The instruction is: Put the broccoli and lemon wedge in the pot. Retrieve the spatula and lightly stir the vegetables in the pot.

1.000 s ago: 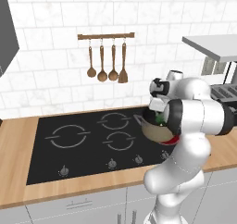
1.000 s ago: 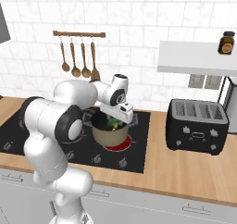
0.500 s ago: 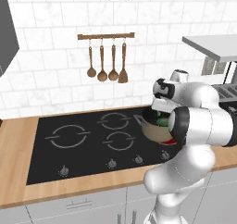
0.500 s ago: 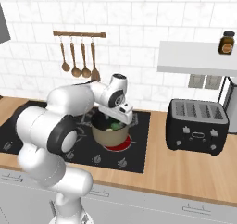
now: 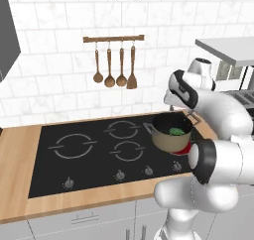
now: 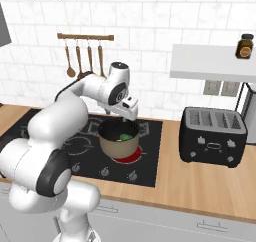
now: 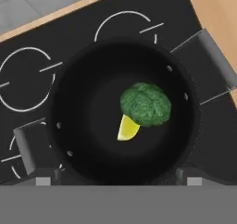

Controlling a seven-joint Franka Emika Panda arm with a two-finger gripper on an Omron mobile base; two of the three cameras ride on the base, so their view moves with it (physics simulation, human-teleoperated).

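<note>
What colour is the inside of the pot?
Black inside the pot, seen best in the hand view; its outside is beige.

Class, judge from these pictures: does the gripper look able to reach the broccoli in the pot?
Probably yes: the open gripper hangs above the uncovered pot, with the broccoli exposed below.

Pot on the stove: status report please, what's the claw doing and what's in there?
Gripper open, empty, above the round beige pot. Dark green broccoli floret and yellow lemon wedge inside, touching. Brown wooden utensils on wall rail; nothing blocking.
</note>
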